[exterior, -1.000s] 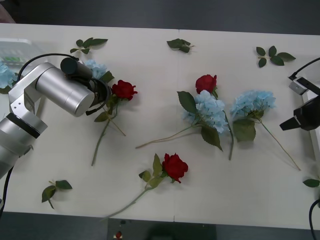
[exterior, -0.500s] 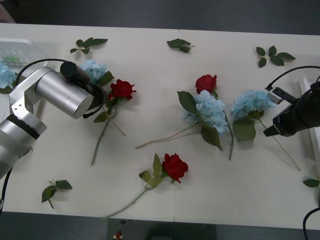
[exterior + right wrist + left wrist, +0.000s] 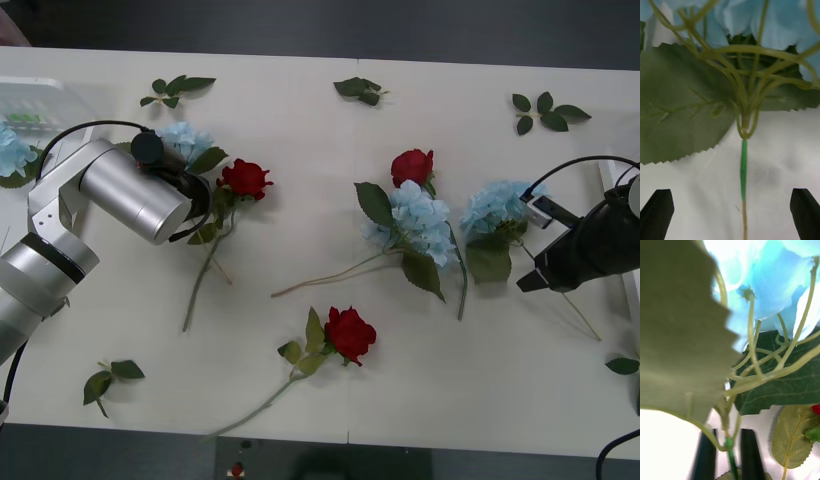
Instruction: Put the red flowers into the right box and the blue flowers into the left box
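My left gripper [image 3: 728, 461] is shut on the thin stem of a blue flower [image 3: 185, 140] at the table's left; its pale bloom [image 3: 767, 285] and big leaves hang close before the wrist camera. A red rose [image 3: 245, 178] lies right beside that gripper [image 3: 203, 196]. My right gripper [image 3: 730, 213] stands open over the stem [image 3: 743, 168] of the rightmost blue flower [image 3: 505, 205], one finger on each side. Another blue flower [image 3: 415, 220] lies mid-table with a red rose [image 3: 412, 165] at its far side. A third rose [image 3: 350, 333] lies near the front. The left box [image 3: 40, 95] holds a blue bloom [image 3: 10, 150]. The right box [image 3: 610, 178] shows at the right edge.
Loose green leaf sprigs lie along the far edge [image 3: 175, 88], [image 3: 360, 90], [image 3: 545, 110], one at the front left [image 3: 110, 378] and one at the front right [image 3: 622, 366]. Long stems cross the middle of the table [image 3: 330, 272].
My right arm has come in from the right edge and dropped over the rightmost blue flower's stem. The left arm has shifted only slightly with its blue flower.
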Robot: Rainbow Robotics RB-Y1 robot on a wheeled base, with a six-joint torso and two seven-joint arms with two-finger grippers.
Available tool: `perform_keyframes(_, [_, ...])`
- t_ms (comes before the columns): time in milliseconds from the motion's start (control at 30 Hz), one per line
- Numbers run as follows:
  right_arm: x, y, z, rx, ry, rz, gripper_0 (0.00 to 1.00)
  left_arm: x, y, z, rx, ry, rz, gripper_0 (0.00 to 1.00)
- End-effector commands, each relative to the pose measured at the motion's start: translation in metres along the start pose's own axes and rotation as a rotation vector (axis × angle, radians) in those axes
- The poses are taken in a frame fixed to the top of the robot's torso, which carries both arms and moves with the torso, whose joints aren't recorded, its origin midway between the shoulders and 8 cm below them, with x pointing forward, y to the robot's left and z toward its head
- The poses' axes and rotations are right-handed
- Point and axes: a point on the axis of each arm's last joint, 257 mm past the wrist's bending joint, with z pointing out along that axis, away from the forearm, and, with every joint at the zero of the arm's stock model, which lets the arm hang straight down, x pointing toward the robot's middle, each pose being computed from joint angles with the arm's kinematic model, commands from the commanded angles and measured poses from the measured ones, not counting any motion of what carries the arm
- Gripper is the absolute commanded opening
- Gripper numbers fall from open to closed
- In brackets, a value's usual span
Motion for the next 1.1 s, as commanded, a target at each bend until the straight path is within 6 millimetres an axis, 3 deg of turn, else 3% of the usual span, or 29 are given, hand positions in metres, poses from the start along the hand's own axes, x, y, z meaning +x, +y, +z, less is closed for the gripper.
perform_keyframes(33, [-0.013, -0.001, -0.003, 0.023, -0.031, -0.044, 0.90, -0.017, -0.016, -0.007, 0.027, -0.033, -0.015, 0.00])
perform_keyframes(200, [-0.014, -0.002, 0.001, 0.035, -0.030, -0.046, 0.90, -0.033, -0.016, -0.014, 0.040, -0.077, -0.001, 0.00])
perform_keyframes(300, [-0.013, -0.003, 0.002, 0.045, -0.025, -0.052, 0.82, -0.055, -0.016, -0.026, 0.058, -0.117, -0.003, 0.00])
perform_keyframes(367, [-0.013, -0.003, 0.004, 0.047, -0.024, -0.054, 0.58, -0.071, -0.017, -0.038, 0.071, -0.148, -0.004, 0.00])
perform_keyframes(400, [-0.013, -0.003, 0.004, 0.048, -0.024, -0.054, 0.31, -0.082, -0.015, -0.047, 0.074, -0.168, -0.006, 0.00])
perform_keyframes(433, [-0.013, -0.004, 0.003, 0.051, -0.021, -0.054, 0.10, -0.091, -0.015, -0.057, 0.077, -0.181, -0.007, 0.00])
perform_keyframes(500, [-0.013, -0.004, 0.004, 0.052, -0.022, -0.053, 0.00, -0.106, -0.013, -0.073, 0.076, -0.208, -0.004, 0.00])
perform_keyframes(667, [-0.009, -0.004, 0.005, 0.054, -0.016, -0.052, 0.00, -0.145, 0.005, -0.116, 0.049, -0.276, 0.008, 0.00])
perform_keyframes(767, [-0.008, -0.006, 0.005, 0.061, -0.011, -0.052, 0.00, -0.166, 0.034, -0.135, -0.013, -0.292, 0.055, 0.00])
perform_keyframes(933, [-0.008, -0.006, 0.004, 0.056, -0.017, -0.047, 0.00, -0.193, 0.103, -0.160, -0.102, -0.236, 0.163, 0.00])
perform_keyframes(1100, [-0.015, -0.005, -0.012, 0.026, -0.059, -0.037, 0.00, -0.199, 0.162, -0.172, -0.094, -0.151, 0.205, 0.00])
